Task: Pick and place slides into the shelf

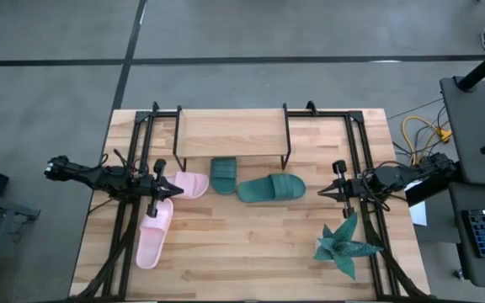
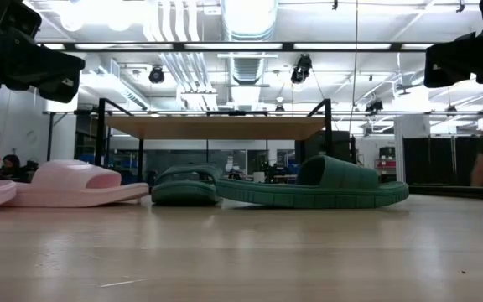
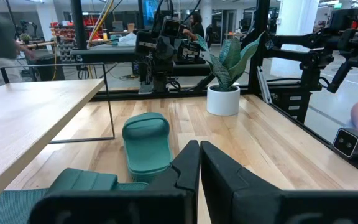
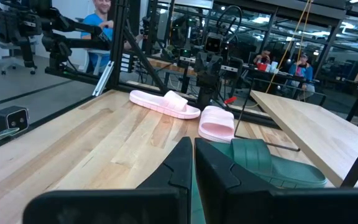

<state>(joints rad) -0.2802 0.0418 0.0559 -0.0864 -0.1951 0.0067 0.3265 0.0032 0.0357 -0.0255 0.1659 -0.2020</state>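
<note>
Two pale pink slides lie on the table's left: one (image 1: 189, 185) close to the shelf, the other (image 1: 153, 236) nearer the near edge. One teal-green slide (image 1: 223, 174) has its far end under the shelf (image 1: 230, 135). The second green slide (image 1: 272, 188) lies crosswise in front of it. The shelf stands on thin black legs at the far middle. My left gripper (image 1: 160, 187) hovers shut above the pink slides and touches nothing; its closed fingers (image 3: 199, 163) point at the green slides (image 3: 146, 143). My right gripper (image 1: 335, 182) hovers shut to the right of the crosswise green slide (image 4: 272, 163).
A spiky teal plant (image 1: 343, 246) in a white pot (image 3: 223, 99) stands near the right near corner. Black arm frames run along the table's left and right sides. Bare wood lies in the near middle (image 1: 242, 252). In the low view both arms sit high above the slides.
</note>
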